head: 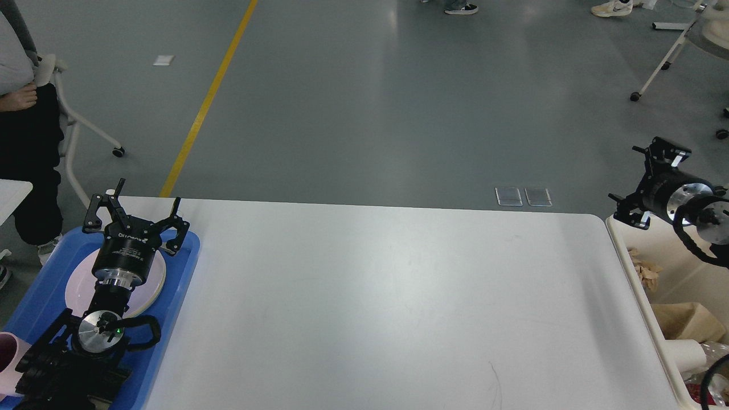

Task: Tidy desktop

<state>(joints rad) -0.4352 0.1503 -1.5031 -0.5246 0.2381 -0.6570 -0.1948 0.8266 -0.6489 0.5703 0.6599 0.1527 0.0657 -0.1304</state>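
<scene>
Lighting: we see bright, even overhead light. Glare: soft pale patches on the white worktop (398, 296) and broad sheen streaks on the grey floor (398, 85). Shadows: faint, diffuse. Focus: we find it sharp throughout.

Black arms, silver disc joints, looped black cables, white lettering on left gripper (147, 212)
</scene>
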